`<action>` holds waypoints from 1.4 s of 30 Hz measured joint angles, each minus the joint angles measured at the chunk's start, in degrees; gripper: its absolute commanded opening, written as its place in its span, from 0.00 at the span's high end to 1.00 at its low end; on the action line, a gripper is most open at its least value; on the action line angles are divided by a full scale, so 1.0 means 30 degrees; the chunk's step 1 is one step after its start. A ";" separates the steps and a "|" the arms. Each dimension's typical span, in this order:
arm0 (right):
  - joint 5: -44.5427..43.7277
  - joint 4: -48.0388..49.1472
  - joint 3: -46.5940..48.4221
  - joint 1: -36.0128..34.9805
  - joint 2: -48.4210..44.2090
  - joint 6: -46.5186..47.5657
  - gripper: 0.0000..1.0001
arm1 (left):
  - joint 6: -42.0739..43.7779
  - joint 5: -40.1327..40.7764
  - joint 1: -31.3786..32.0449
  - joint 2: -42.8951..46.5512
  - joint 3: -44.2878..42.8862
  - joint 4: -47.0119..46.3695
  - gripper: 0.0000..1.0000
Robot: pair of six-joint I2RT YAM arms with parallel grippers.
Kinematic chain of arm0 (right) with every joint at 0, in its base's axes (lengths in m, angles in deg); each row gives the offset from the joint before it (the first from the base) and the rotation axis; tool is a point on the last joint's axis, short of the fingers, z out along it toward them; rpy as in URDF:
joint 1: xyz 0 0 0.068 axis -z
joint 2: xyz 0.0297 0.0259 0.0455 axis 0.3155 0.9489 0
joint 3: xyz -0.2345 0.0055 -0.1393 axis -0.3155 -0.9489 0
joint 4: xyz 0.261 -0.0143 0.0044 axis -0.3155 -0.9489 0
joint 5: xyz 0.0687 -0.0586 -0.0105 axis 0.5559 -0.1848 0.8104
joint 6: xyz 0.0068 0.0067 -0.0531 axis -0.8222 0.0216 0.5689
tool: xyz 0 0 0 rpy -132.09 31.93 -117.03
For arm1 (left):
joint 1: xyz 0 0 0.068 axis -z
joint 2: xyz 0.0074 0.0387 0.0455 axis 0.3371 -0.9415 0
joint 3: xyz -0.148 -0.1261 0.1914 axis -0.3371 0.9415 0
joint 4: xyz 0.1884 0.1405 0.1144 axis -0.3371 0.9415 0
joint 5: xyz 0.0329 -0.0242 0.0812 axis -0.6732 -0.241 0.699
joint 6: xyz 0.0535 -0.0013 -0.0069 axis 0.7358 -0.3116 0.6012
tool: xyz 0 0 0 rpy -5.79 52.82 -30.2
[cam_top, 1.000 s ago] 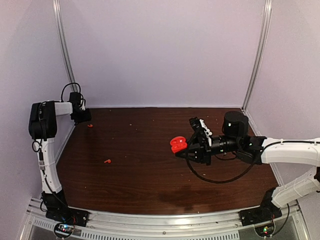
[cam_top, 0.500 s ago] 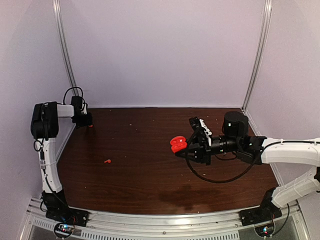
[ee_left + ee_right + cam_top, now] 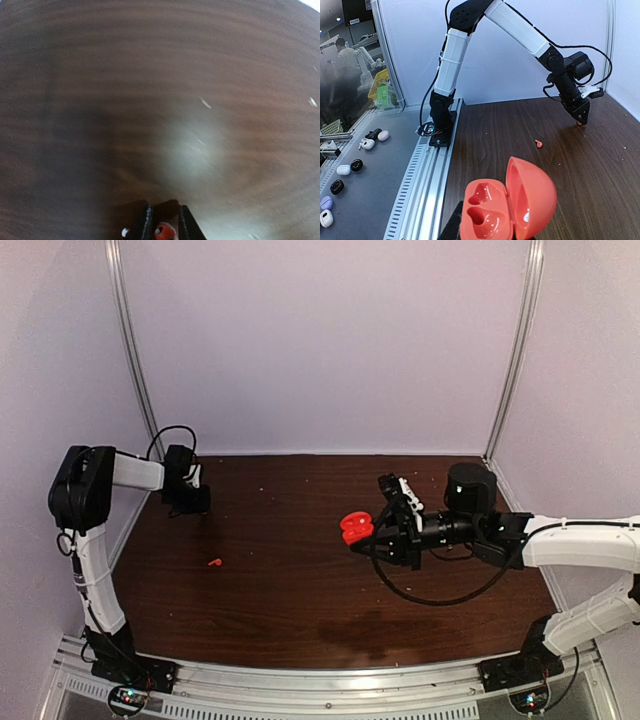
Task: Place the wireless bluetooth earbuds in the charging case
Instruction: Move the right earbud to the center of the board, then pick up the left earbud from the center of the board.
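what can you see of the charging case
The case looks like glossy red plastic, a rounded clamshell standing open, its domed lid hinged back to the right in the wrist view. The base shows two moulded wells, both empty. The right end effector grips its base; nothing else touches it.

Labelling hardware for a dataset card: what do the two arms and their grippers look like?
The left arm and right arm have white links with black joint housings. The left gripper and right gripper are black, with black cables looping near each wrist. Small lights glow at both bases.
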 measured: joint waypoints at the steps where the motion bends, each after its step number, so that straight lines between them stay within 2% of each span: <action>1: -0.0007 0.0000 0.0000 0.0000 -0.0015 0.0000 0.96 | -0.0204 -0.0087 0.0641 0.0583 0.0874 -0.0175 0.81; 4: -0.0022 0.0000 0.0000 0.0000 -0.0058 0.0000 0.96 | -0.1078 -0.0452 0.2951 0.2127 0.3045 -0.0488 0.81; 7: -0.0073 0.0000 0.0000 0.0000 -0.0073 0.0000 0.96 | -0.2382 -0.1005 0.6120 0.3198 0.4663 -0.1056 0.82; 12: -0.0087 -0.0007 0.0000 0.0000 -0.0073 0.0000 0.96 | -0.5202 -0.2688 1.1774 0.3672 0.5595 -0.1865 0.81; 16: -0.0117 -0.0007 -0.0007 0.0000 -0.0073 0.0000 0.96 | -0.6630 -0.3468 1.3682 0.3847 0.5603 -0.1392 0.80; 21: -0.0153 -0.0007 -0.0007 0.0000 -0.0080 0.0000 0.96 | -0.6608 -0.2827 1.3369 0.4699 0.4656 0.0583 0.71; 25: -0.0219 -0.0007 -0.0007 0.0000 -0.0109 0.0000 0.96 | -0.5748 -0.1341 1.3085 0.6309 0.3963 0.1246 0.65; 29: -0.0226 -0.0007 -0.0015 0.0000 -0.0131 0.0000 0.96 | -0.4357 -0.0481 1.2582 0.8080 0.3963 0.1996 0.55; 34: -0.0226 -0.0022 -0.0015 0.0000 -0.0124 0.0000 0.96 | -0.2062 -0.0415 1.0142 0.8327 0.3832 0.4707 0.55; 37: -0.0240 -0.0036 -0.0015 0.0000 -0.0124 0.0000 0.96 | -0.0240 0.0007 0.8371 0.8014 0.3271 0.7570 0.56; 42: -0.0233 -0.0036 -0.0015 0.0000 -0.0124 -0.0022 0.96 | 0.1719 0.0721 0.7949 0.7606 0.2484 1.0877 0.56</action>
